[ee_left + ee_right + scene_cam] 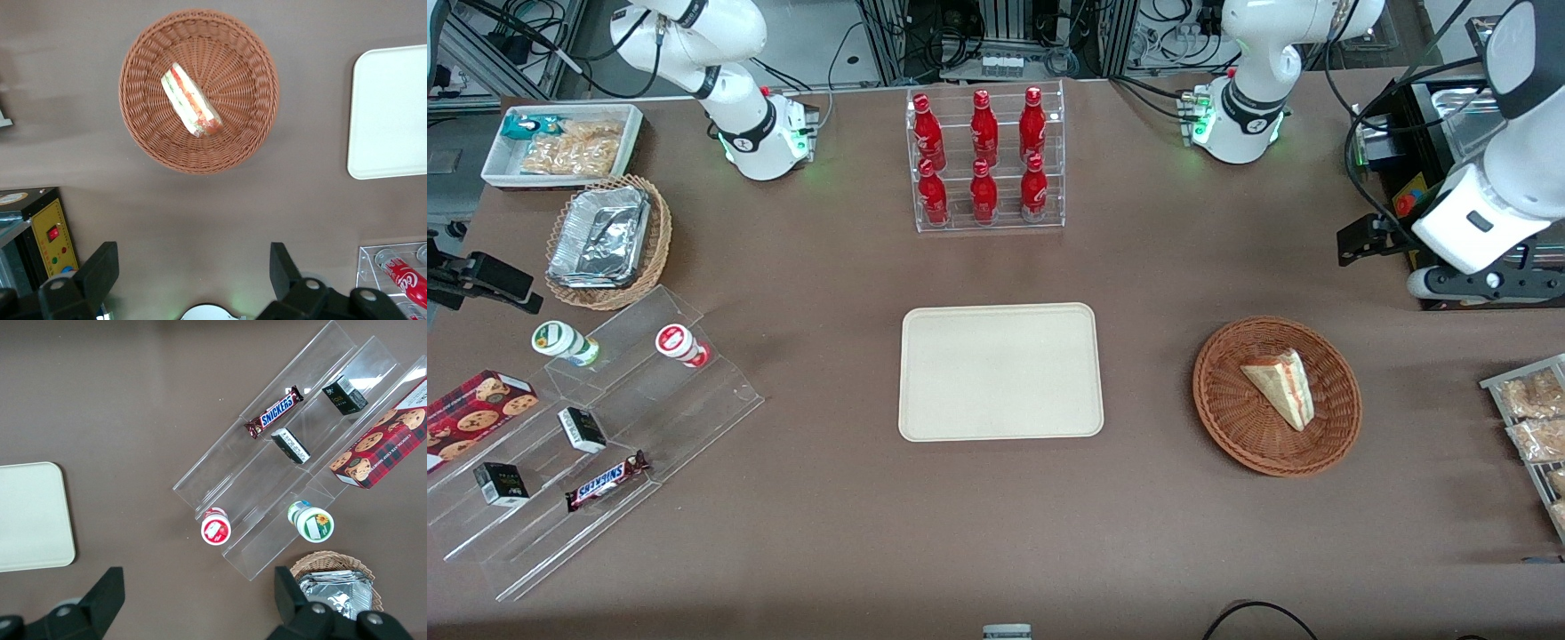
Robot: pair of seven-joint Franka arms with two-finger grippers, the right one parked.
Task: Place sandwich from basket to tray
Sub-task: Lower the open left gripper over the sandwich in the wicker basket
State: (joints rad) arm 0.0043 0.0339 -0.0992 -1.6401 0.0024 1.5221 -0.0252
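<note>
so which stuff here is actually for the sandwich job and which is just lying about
For the job: sandwich, basket, tray, gripper open, high above the table near the basket.

Lying about: cola bottles, Snickers bar, cookie box, foil containers.

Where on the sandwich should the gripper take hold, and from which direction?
Likely from above: the sandwich lies in the shallow basket, whose rim hinders a sideways approach. Close the fingers across its narrow width, on the two bread faces, near the middle. The gripper is open, up above the table.
</note>
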